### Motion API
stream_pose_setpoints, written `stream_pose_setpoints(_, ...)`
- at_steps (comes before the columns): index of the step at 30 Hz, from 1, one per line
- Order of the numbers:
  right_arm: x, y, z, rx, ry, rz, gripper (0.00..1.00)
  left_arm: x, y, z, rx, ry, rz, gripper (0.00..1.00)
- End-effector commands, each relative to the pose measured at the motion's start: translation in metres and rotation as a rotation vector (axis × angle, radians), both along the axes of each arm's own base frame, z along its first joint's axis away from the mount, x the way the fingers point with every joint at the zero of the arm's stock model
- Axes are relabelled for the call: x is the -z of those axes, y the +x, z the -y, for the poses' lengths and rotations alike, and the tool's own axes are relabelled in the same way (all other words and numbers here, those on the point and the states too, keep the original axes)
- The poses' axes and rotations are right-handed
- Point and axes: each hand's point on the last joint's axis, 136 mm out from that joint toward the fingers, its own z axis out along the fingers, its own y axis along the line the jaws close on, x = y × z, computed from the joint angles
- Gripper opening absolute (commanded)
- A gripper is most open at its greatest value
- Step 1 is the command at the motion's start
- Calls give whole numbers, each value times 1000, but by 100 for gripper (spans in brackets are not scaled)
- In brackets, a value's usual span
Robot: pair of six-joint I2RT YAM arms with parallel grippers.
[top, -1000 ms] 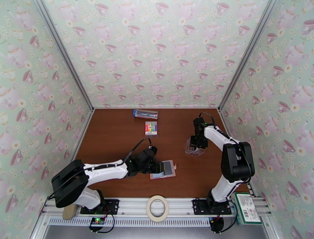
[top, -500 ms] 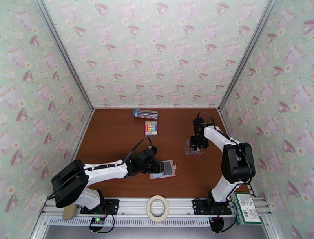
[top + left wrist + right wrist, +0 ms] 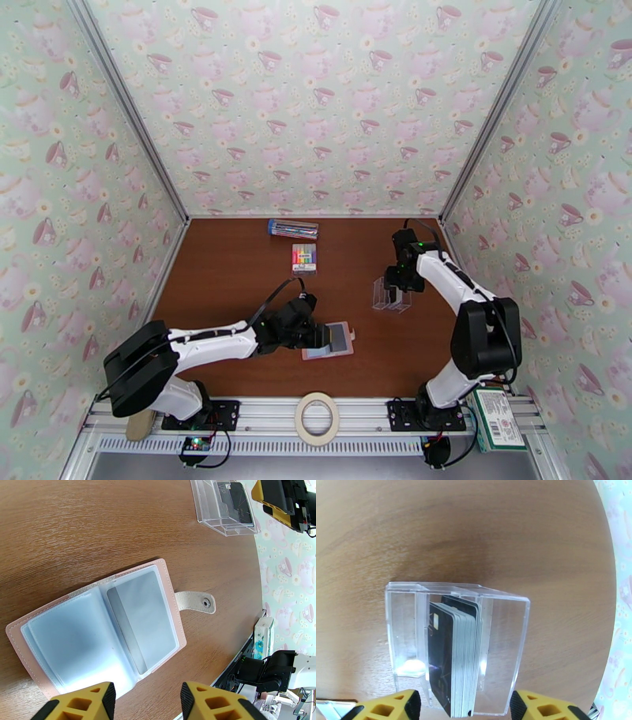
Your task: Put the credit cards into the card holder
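Observation:
The pink card holder (image 3: 173,610) lies open on the brown table, snap tab out to the right. Its right clear pocket is empty. My left gripper (image 3: 144,701) hovers open over the holder's lower edge, also in the top view as left gripper (image 3: 324,337) beside the card holder (image 3: 338,341). The credit cards (image 3: 454,657) stand on edge as a stack, dark one in front, inside a clear plastic box (image 3: 501,645). My right gripper (image 3: 466,711) is open, fingers straddling the box from above, holding nothing; from the top it is right gripper (image 3: 397,283) over the clear box (image 3: 391,297).
A rainbow marker pack (image 3: 304,257) and a blue-ended clear pen box (image 3: 293,229) lie at the back middle. A tape roll (image 3: 317,418) rests on the front rail, and a green carton (image 3: 494,418) sits at the front right. Patterned walls enclose three sides.
The right arm has shifted a little toward the back wall, its gripper still above the clear box. The left arm and card holder have not moved.

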Motion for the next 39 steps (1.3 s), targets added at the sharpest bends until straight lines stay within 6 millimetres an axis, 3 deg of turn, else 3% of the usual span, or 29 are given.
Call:
stream_pose_setpoints(1,5,2,4,17,-44,-20,65,-7,2,3,13,-16,13,51)
stream_pose_setpoints(10,15,3,12,29,-93,-53,60,-5,2,4,14,-12,8,51)
stream_pose_setpoints(30,0,2,24,58,-156,-26,49,-5,1,4,15,-8,8,51)
stream_pose_setpoints(39,-3,3,24,57,-161,-25,31,-7,2,7,21,-14,8,51)
